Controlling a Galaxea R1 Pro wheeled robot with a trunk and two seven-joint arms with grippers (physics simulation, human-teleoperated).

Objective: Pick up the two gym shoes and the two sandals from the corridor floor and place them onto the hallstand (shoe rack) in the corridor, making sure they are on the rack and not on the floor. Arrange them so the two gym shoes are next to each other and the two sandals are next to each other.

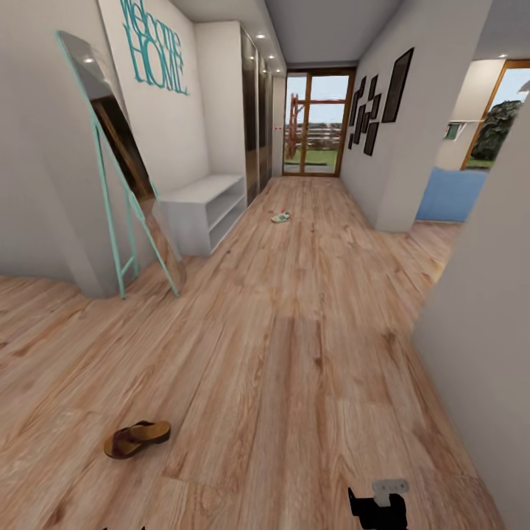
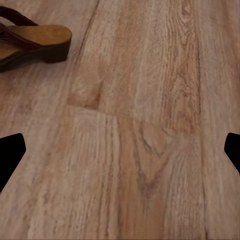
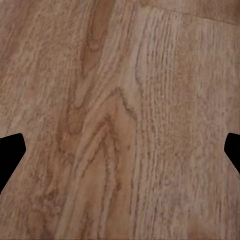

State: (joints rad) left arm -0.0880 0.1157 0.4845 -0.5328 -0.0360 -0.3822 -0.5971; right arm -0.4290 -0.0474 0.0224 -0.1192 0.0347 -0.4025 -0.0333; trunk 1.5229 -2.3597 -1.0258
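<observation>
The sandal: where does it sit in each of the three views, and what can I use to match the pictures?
Head view: the sandal lies on the floor at lower left, near the robot.
Left wrist view: the sandal is in the upper left corner, cut by the frame.
Right wrist view: bare floor planks; no sandal here.
Shared landmark: the wood-grain floor.

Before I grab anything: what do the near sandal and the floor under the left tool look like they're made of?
The sandal looks like leather: dark-brown straps, a matte tan insole and a dark, thick sole edge, though a render leaves that open. The corridor floor looks like light-brown wood planks or laminate, with visible grain, knots and plank seams and a low sheen.
</observation>
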